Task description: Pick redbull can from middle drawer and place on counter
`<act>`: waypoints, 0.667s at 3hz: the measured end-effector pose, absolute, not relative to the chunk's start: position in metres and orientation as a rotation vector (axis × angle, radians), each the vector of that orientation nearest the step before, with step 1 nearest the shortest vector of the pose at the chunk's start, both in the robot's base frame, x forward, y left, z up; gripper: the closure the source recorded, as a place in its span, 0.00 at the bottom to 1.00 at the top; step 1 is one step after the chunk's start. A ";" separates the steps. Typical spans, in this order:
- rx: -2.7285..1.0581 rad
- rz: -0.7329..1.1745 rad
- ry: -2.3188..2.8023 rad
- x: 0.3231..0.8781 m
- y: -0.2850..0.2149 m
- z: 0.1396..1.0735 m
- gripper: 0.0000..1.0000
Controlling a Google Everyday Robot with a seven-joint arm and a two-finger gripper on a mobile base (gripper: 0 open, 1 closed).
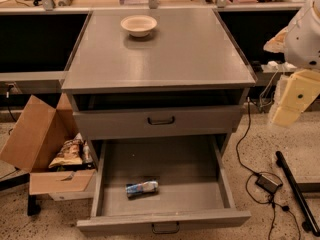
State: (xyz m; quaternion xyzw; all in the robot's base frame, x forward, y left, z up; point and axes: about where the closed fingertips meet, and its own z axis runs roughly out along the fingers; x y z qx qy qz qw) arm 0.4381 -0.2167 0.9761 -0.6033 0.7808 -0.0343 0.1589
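The redbull can (142, 188) lies on its side on the floor of the open middle drawer (220, 176), near the drawer's front and left of centre. The drawer is pulled far out, and its dark handle (165, 228) shows at the bottom edge. The counter (165, 59) is the flat grey cabinet top above it. My gripper (289, 108) hangs at the right edge of the view, beside the cabinet's right side and about level with the upper drawer. It is well away from the can and holds nothing that I can see.
A beige bowl (138, 24) sits at the counter's back. The upper drawer (160, 120) is shut. An open cardboard box (37, 144) with a snack bag (67, 153) stands on the floor at left. Cables and a power brick (268, 182) lie on the floor at right.
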 end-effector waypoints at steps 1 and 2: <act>-1.725 -0.098 2.232 0.438 -0.217 0.976 0.00; -1.745 -0.077 2.231 0.438 -0.210 0.953 0.00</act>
